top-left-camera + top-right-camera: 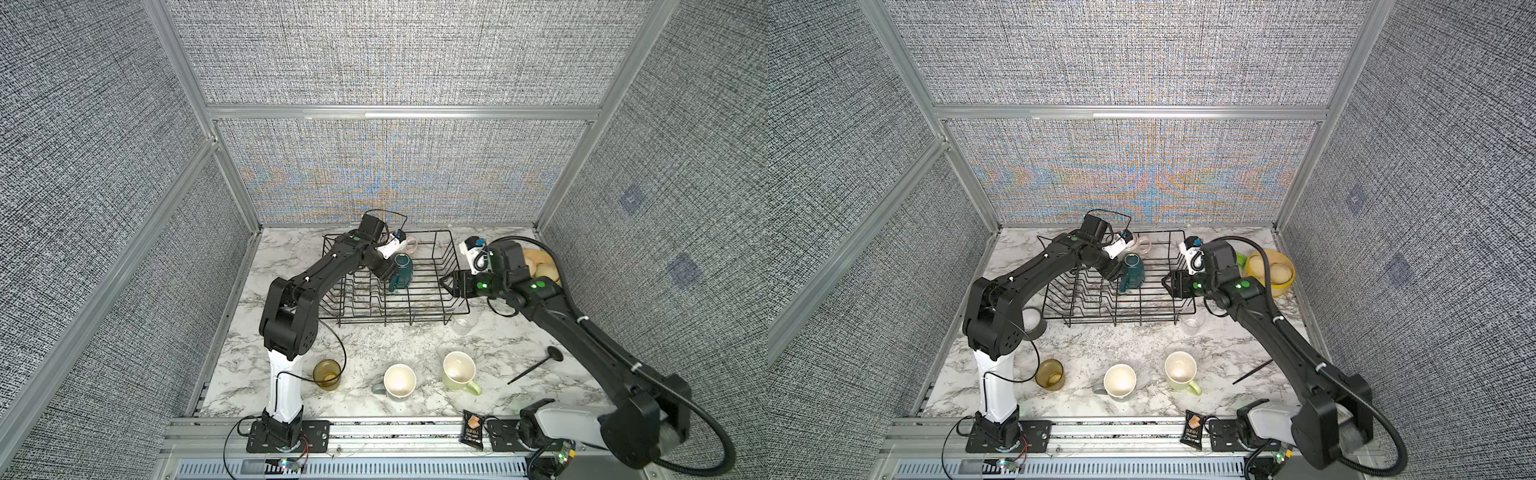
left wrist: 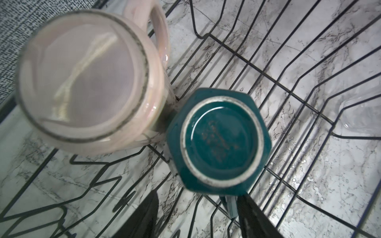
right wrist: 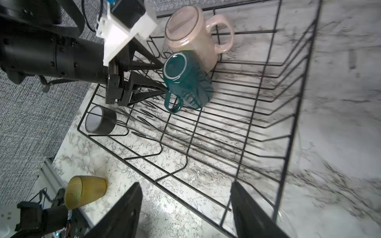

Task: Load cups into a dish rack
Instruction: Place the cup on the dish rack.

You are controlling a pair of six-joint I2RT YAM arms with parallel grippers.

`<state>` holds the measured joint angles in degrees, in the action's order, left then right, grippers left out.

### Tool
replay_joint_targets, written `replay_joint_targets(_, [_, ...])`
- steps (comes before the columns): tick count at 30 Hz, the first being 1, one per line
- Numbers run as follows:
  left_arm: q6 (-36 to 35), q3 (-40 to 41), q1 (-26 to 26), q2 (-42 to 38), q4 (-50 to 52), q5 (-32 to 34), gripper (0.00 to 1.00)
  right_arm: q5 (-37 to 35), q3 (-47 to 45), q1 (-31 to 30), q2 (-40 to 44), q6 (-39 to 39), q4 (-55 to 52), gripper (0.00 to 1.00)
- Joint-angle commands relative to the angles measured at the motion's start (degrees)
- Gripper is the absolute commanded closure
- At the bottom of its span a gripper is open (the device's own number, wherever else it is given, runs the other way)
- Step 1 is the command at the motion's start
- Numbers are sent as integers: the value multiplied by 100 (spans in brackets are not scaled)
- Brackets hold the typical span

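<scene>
We are on the second cup. The dark teal faceted ceramic mug [image 2: 220, 140] is bottom-up inside the large black wire dish rack [image 1: 419, 291], near the rack's middle and just beside its wavy plate dividers. It touches the tall pale pink ceramic mug [image 2: 86, 76], which is also inverted and sits by the rack's back wall. In the right wrist view the teal mug looks tilted rather than square on the wires. We judge the placing step to be near its end but not settled.

The left gripper [image 2: 198, 193] sits low inside the rack beside the teal mug. Its jaws stand apart: one finger [image 2: 251, 214] lies along the mug's handle and the other is clear of the mug, so nothing is clamped. We cannot tell whether that finger presses the handle or only brushes it.

The right gripper [image 3: 186, 184] hovers over the rack's side rim opposite the dividers, with its jaws wide and empty.

Five cups wait outside the rack, one of them a dark grey cup by its left front corner. The small clear glass [image 1: 464, 324] is just beside the rack's front corner. The amber glass tumbler [image 1: 327, 374], grey mug [image 1: 399, 381] and pale green mug [image 1: 459, 371] stand well in front of the rack.

Next, we think the left arm must lift away without dragging the handle. The clear glass is nearest the right gripper, and it would need a careful grasp and turning over.
</scene>
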<state>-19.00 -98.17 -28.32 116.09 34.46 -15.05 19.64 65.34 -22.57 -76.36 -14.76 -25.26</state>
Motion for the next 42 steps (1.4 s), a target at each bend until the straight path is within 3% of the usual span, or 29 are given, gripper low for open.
replay_joint_targets(1, [203,91,57,-132,-328,-63,39,453,371,-132,-534,400,163,32])
replay_joint_targets(14, [474,1022,120,-1006,-707,-106,39,11,1794,-481,-2429,1483,486,27])
replay_joint_targets(15, [492,1104,117,-1100,-725,-82,39,48,1860,-500,-2517,1634,499,5])
replay_joint_targets(16, [532,1213,116,-1221,-765,-38,39,56,1950,-528,-2635,1796,501,1])
replay_joint_targets(21, [907,1740,124,-1784,-1020,238,39,-54,2320,-567,-3049,2095,543,1])
replay_joint_targets(31, [2340,2888,130,-2706,-1612,1078,39,-618,3099,-632,-4069,2013,652,2])
replay_joint_targets(39, [2811,3135,130,-2872,-1510,1239,39,-452,3210,-708,-4242,1542,731,18])
replay_joint_targets(42, [2863,3163,125,-2871,-1557,1120,39,-737,3158,-826,-4253,1449,724,25])
